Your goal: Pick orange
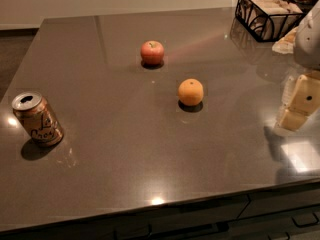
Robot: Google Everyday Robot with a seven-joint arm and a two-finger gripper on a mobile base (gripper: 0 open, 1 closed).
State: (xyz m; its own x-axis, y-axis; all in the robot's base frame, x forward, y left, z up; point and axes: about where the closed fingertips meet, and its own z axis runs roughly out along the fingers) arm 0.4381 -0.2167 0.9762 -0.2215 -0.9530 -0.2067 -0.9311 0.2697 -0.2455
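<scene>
Near the middle of the desk [125, 154]: one orange [190, 92], standing free, gripper [296, 106] off to the right.

Orange noted as small, round and evenly orange, with matte, faintly dimpled skin, a paler patch on its upper left and a dark shadow under its base; it touches nothing else. A red apple [152, 52] with a stem dimple sits beyond it to the left, apart from it. An opened copper-coloured drink can [37, 119] stands upright near the left edge, well apart from both fruits. A black wire basket [267, 14] holding pale items occupies the far right corner. The cream-coloured gripper hangs at the right edge of view above the glossy surface, well apart from the orange; whether it is open or closed cannot be told.
</scene>
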